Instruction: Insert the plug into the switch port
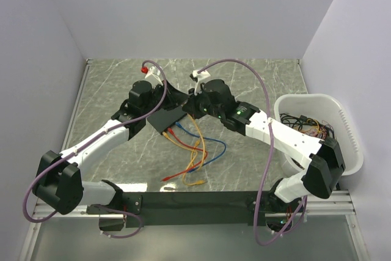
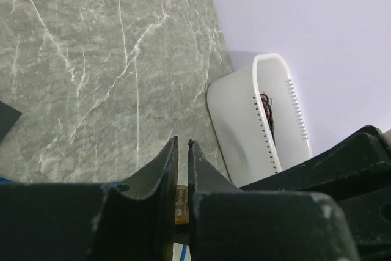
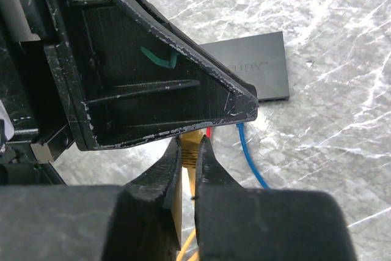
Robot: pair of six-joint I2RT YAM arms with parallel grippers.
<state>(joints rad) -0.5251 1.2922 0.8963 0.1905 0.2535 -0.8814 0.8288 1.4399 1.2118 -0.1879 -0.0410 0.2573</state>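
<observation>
Two grips: right end effector (image 3: 190, 142) clamped on the yellow plug (image 3: 191, 154), left end effector (image 2: 182, 145) seemingly pinching it too; next, align with switch (image 3: 256, 65).

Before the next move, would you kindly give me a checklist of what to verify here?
1. Grip on the plug: the right gripper is closed on the yellow plug: ok.
2. Second grip: the left gripper is nearly shut on a tan piece; whether that is the same plug: cannot tell.
3. Plug lined up with a socket: the left gripper's body hides the gap to the switch: cannot tell.
4. The switch lies flat on the table: ok.
5. Clear path: the blue cable lies on the table, well below the plug: ok.
</observation>
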